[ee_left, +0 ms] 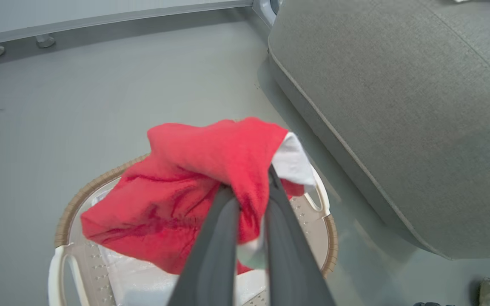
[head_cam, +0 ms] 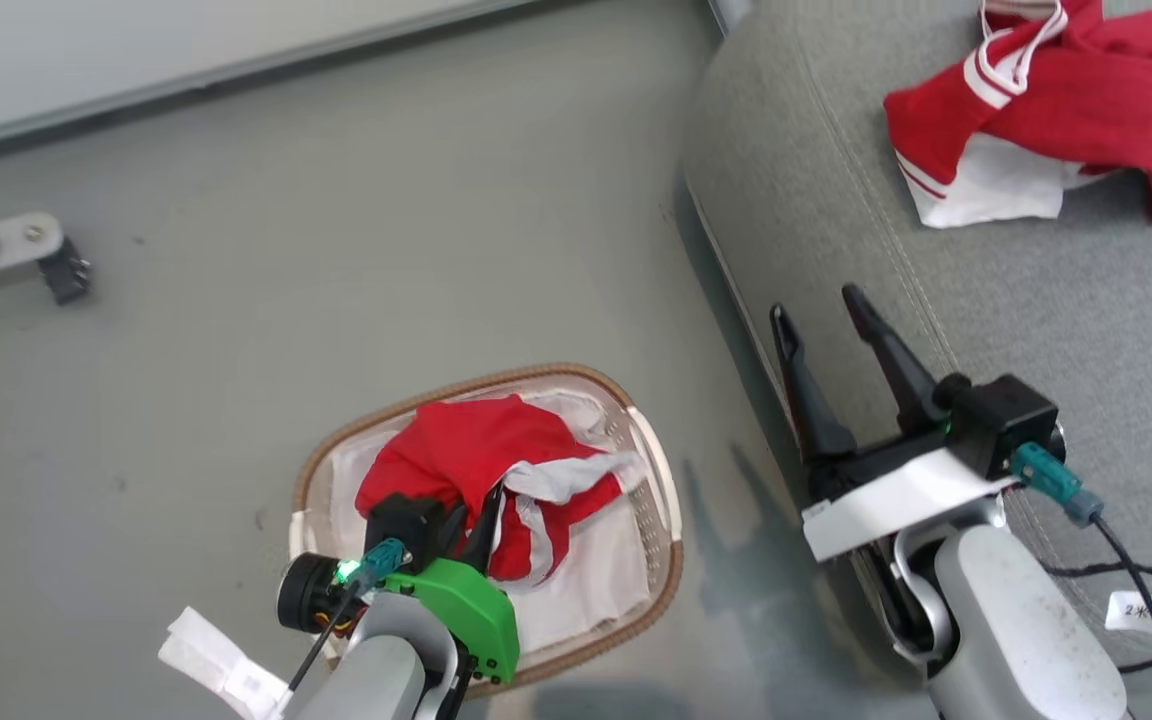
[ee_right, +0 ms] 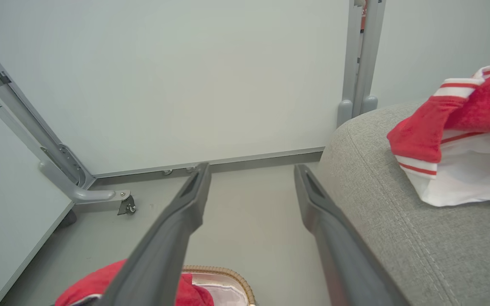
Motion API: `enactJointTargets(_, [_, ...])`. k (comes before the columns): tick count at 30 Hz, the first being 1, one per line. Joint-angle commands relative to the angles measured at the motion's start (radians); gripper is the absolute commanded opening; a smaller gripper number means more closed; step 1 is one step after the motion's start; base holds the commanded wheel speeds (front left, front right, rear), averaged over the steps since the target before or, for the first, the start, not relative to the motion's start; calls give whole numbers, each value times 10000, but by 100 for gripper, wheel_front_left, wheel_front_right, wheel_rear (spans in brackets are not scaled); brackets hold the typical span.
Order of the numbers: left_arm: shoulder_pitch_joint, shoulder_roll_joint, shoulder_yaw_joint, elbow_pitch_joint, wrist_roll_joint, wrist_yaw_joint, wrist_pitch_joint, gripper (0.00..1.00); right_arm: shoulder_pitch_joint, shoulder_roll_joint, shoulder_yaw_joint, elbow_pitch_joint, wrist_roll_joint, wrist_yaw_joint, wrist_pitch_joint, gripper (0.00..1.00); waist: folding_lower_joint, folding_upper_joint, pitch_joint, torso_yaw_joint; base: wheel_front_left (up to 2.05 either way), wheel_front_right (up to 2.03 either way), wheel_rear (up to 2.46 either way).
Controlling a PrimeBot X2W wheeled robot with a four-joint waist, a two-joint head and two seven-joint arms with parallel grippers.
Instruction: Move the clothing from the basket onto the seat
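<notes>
A red garment with white stripes [head_cam: 476, 470] bulges up out of the oval white basket [head_cam: 664, 560] on the floor. My left gripper [head_cam: 471, 515] is shut on this red garment [ee_left: 194, 187], and its dark fingers [ee_left: 215, 242] pinch a fold above the basket's brown rim [ee_left: 70, 208]. Another red and white garment [head_cam: 1056, 110] lies on the grey seat [head_cam: 1086, 300] at the upper right. My right gripper [head_cam: 821, 305] stands open over the seat's left edge, holding nothing, with its fingers [ee_right: 185, 204] spread wide beside the seat [ee_right: 398, 221] and the garment on it [ee_right: 453, 127].
A metal frame leg with a castor [head_cam: 26, 250] sits on the grey floor at the left. A pale wall panel [ee_right: 185, 85] and its posts [ee_right: 362, 55] stand behind. A cable [head_cam: 1136, 580] trails from the right wrist. Open floor lies between basket and seat.
</notes>
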State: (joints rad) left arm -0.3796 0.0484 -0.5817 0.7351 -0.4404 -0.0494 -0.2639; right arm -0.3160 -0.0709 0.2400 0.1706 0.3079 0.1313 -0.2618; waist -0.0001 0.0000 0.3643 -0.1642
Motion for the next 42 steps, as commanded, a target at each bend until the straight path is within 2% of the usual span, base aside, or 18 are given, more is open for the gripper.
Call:
enactJointTargets(1, [269, 38, 150, -239, 85, -50, -5, 0, 242, -37, 19, 70, -69, -11, -45, 100, 1, 0, -911, 724, 0, 0, 0])
enactJointTargets(12, [903, 40, 1130, -2563, 707, -277, -6, 0, 1174, -53, 205, 498, -166, -11, -45, 100, 1, 0, -2056, 1296, 0, 0, 0])
enactJointTargets(23, [286, 40, 1273, -4471, 943, -362, -6, 0, 1793, 38, 384, 698, -203, -11, -45, 100, 1, 0, -2743, 1578, 0, 0, 0])
enactJointTargets(30, [40, 42, 1109, -4918, 945, -265, -6, 0, 1818, -103, 1030, 803, -380, -12, -45, 100, 1, 0, -2907, 1593, 0, 0, 0])
enactJointTargets(35, [194, 42, 971, -4951, 829, -214, -6, 0, 1449, -429, 1832, 990, -830, -12, -45, 100, 1, 0, -2980, 1590, 0, 0, 0])
enactJointTargets(42, [284, 42, 644, -4905, 636, -155, -6, 0, 720, -649, 2384, 830, -1500, -12, -45, 100, 1, 0, -3007, 1717, 0, 0, 0])
